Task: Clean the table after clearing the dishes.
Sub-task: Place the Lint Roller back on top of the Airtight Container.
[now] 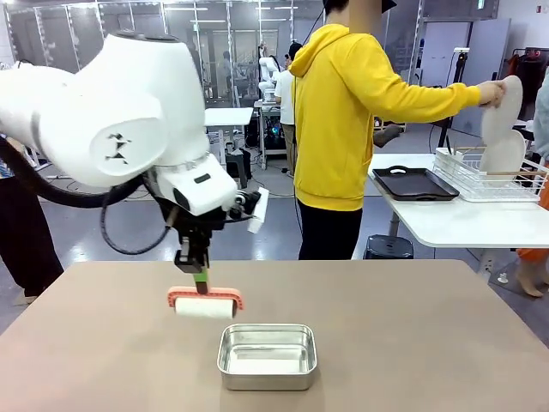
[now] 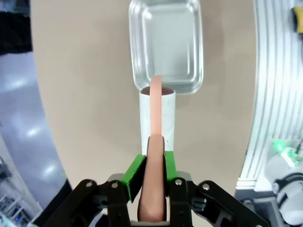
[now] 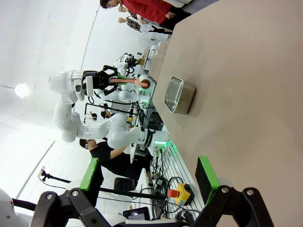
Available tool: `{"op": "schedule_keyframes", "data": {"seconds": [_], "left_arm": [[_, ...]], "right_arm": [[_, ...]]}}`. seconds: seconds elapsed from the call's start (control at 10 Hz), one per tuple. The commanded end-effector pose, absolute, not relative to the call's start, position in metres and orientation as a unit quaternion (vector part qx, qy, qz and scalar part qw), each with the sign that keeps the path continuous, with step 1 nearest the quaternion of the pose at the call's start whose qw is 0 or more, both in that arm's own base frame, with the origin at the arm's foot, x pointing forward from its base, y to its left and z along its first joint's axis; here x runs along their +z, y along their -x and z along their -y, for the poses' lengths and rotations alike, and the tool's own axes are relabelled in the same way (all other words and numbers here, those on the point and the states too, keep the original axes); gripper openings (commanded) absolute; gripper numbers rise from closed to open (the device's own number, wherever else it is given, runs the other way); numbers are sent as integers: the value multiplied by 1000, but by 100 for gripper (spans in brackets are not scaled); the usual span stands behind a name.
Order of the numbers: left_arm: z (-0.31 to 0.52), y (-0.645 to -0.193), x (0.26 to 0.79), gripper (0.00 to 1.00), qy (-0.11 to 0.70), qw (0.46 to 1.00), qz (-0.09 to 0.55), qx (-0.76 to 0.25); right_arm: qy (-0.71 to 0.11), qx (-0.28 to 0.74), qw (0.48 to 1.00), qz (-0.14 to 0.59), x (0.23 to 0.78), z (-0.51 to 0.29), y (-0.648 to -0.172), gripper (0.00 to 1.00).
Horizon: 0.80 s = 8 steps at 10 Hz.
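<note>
Right, front view: left gripper [image 1: 199,276] is clamped on the handle of a pink roller [image 1: 205,302] with a white drum, hanging well above the table [image 1: 412,326], just behind the small steel pan [image 1: 267,355]. The drum is not touching the tabletop. Person in yellow stands at the white side table [image 1: 455,223], a white plate [image 1: 500,107] in hand above the wire rack [image 1: 489,176]; a dark tray [image 1: 413,183] lies beside the rack. So dishes look cleared and wiping is the step in hand.

Left wrist view: green pads [image 2: 135,171] pinch the pink handle tight, handle runs straight out along the fingers, white drum crosswise at its end, its far end at the pan's near rim. Grip looks centred, no twist. To do this well: press the drum flat so both ends bear evenly, roll in straight overlapping lanes, and start away from the pan, since it sits right in the path and would get shoved.

Right wrist view: right gripper [image 3: 149,175] has jaws spread wide, nothing between them, well apart from the pan and the roller. View is rolled sideways; the tan tabletop runs along the right. Suggest this arm moves the pan aside or stays out of the lanes.
</note>
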<state>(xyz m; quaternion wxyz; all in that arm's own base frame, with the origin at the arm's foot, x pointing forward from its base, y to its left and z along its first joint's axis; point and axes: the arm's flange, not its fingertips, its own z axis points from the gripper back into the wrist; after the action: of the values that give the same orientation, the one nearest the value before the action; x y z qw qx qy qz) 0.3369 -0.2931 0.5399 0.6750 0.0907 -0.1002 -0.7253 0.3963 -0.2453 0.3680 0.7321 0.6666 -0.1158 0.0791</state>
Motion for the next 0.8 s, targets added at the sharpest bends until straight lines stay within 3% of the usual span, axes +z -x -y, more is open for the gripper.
{"op": "schedule_keyframes", "data": {"seconds": [0.0,0.7], "left_arm": [[315,-344,541,23,-60,678,84,-728],[376,-395,494,23,-24,655,67,-753]], "right_arm": [[-666,81,732,117,371,243,-392,100],[-666,81,732,117,371,243,-392,100]]}}
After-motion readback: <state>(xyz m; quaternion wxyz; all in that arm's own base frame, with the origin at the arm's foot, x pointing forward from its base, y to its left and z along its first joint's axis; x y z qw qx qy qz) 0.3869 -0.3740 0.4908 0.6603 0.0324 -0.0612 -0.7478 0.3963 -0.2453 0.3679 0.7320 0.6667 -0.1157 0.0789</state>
